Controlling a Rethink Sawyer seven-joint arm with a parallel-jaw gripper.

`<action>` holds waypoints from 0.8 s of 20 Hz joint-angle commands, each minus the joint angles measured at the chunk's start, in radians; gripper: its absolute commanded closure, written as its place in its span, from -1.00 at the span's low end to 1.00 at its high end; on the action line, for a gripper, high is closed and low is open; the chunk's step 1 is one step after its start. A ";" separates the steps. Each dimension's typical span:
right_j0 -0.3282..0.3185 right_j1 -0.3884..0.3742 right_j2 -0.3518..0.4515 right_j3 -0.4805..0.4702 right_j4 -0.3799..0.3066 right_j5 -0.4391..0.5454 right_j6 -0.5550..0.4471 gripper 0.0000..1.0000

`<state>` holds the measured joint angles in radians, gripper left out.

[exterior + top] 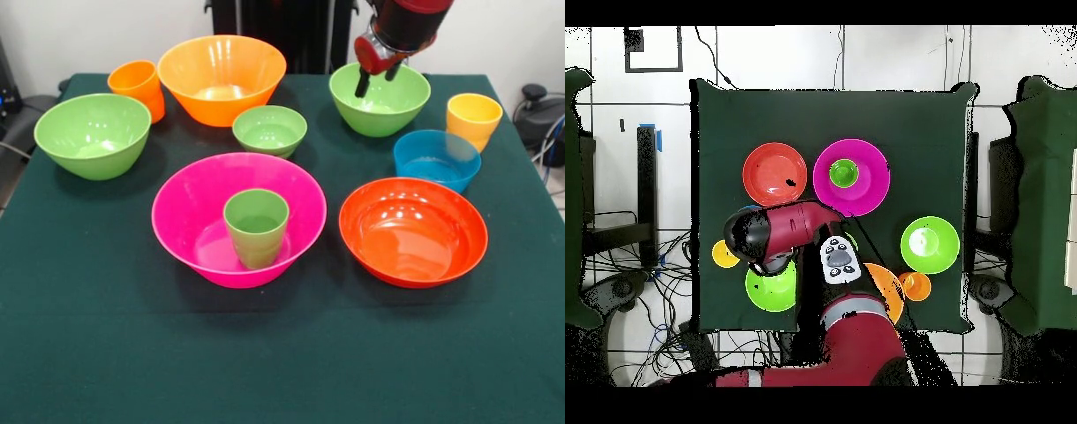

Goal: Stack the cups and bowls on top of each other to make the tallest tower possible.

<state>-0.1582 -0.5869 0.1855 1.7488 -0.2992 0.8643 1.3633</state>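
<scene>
Green plastic marks the start of the tower: a green cup [256,226] is seen standing upright inside the large pink bowl [190,212], well in front of the claw [375,82] in the front view. The claw is held above the near rim of a light green bowl [393,110]; two dark fingertips are seen fully apart, with nothing gripped between them. A yellow-orange cup [473,118] is placed off to one side of the claw, with a translucent blue bowl [436,158] and a red-orange bowl [412,230] in front of it. To the claw's other side, a large orange bowl [221,77], an orange cup [139,86], a small green bowl [269,130] and a second light green bowl [92,133] are spread over the dark green bench [88,336].

The light green bowl is judged to be the piece now being addressed. For a sound grasp, one fingertip should be lowered inside the rim and one outside, so that the thin wall is pinched squarely. The bowl should be lifted clear of its neighbours before being carried towards the pink bowl, since glossy plastic is likely to slip.
</scene>
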 commanded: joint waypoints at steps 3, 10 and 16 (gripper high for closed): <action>-0.001 0.046 0.044 -0.066 -0.099 -0.141 0.024 -1.00; 0.005 0.024 0.032 -0.049 -0.085 -0.121 0.045 -1.00; -0.038 -0.054 0.102 0.006 -0.022 -0.258 0.068 -1.00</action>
<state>-0.1665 -0.5824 0.1923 1.7485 -0.3232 0.7813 1.3633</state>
